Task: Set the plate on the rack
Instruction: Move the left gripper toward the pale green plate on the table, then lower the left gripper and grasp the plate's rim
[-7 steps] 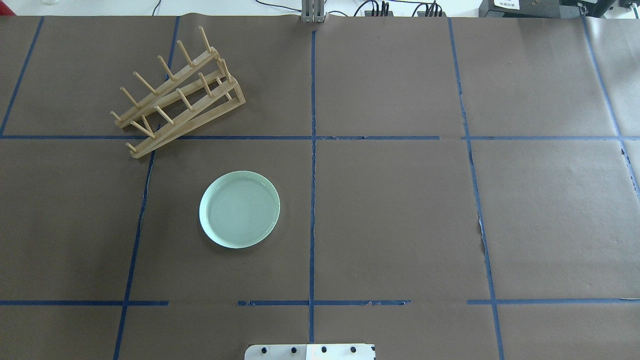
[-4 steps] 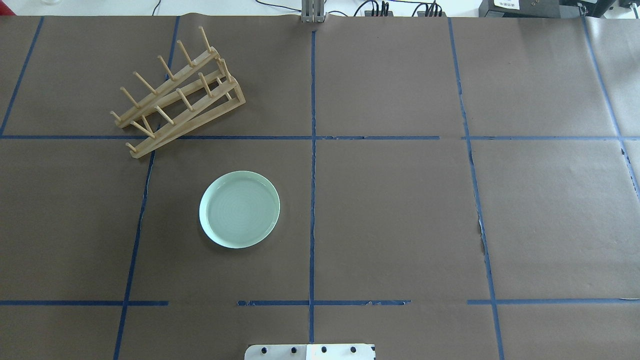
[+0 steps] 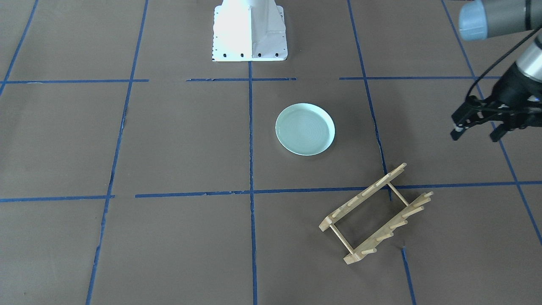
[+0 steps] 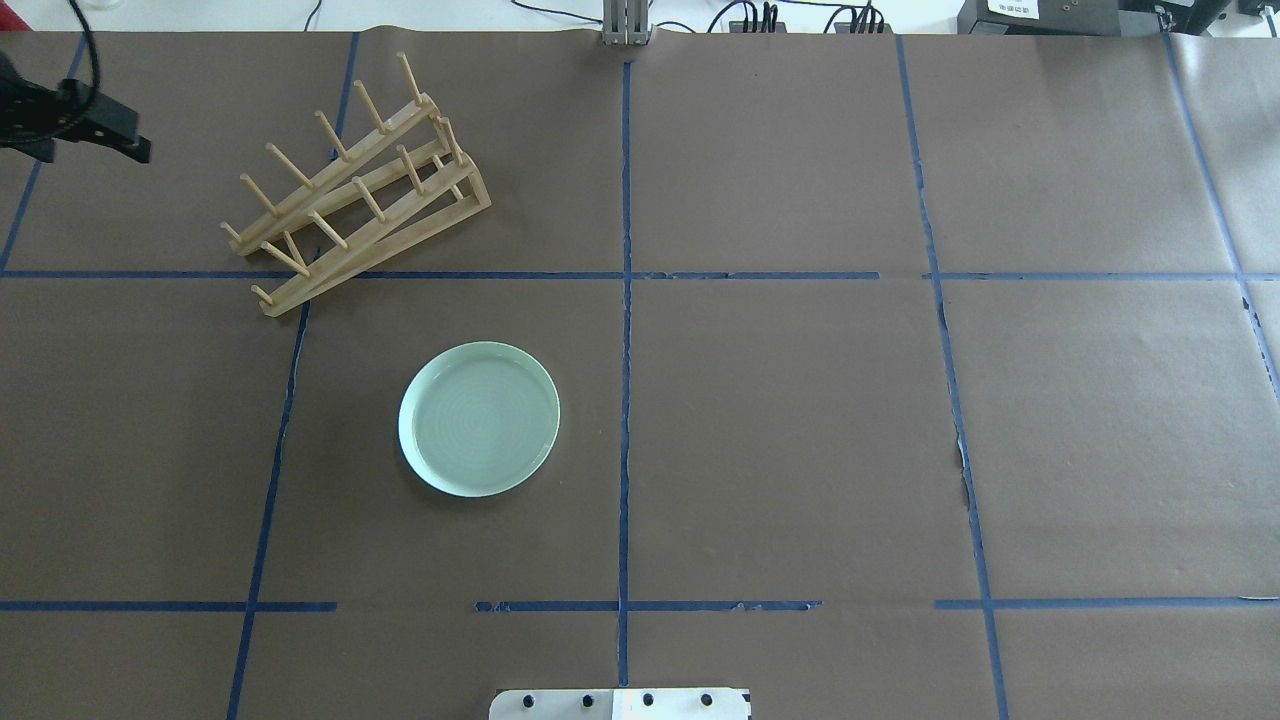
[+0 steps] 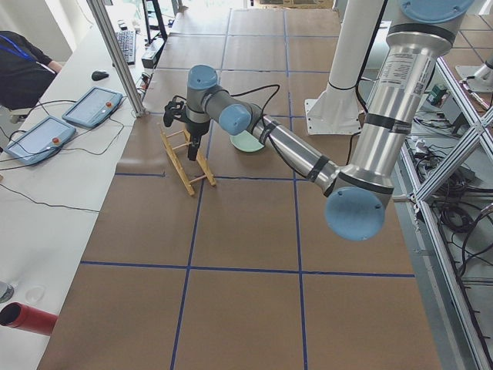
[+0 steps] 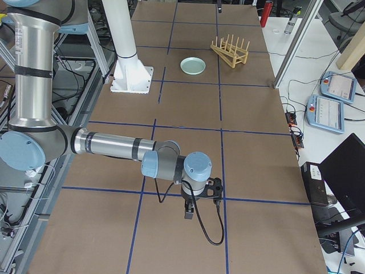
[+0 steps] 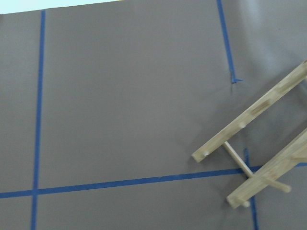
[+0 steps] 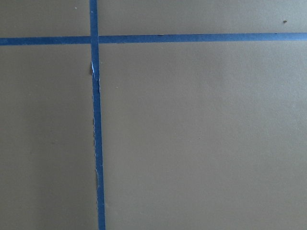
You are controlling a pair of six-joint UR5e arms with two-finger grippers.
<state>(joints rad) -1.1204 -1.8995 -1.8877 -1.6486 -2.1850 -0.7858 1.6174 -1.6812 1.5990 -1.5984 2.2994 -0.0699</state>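
The pale mint-green plate (image 4: 479, 418) lies flat on the brown table, left of the middle; it also shows in the front view (image 3: 305, 129). The wooden rack (image 4: 380, 248) stands beyond it at the far left, set diagonally, its pegs empty; it also shows in the front view (image 3: 360, 198) and partly in the left wrist view (image 7: 254, 110). My left gripper (image 4: 90, 155) hovers open and empty to the left of the rack, also seen in the front view (image 3: 475, 136). My right gripper (image 6: 202, 202) shows only in the right side view, far from both; it is open and empty.
The table is covered in brown paper with a blue tape grid. The robot's white base (image 3: 250, 29) stands at the near middle edge. Cables and boxes (image 4: 760, 18) line the far edge.
My left gripper has come into the overhead view at the top left. The plate and the rack have not moved.
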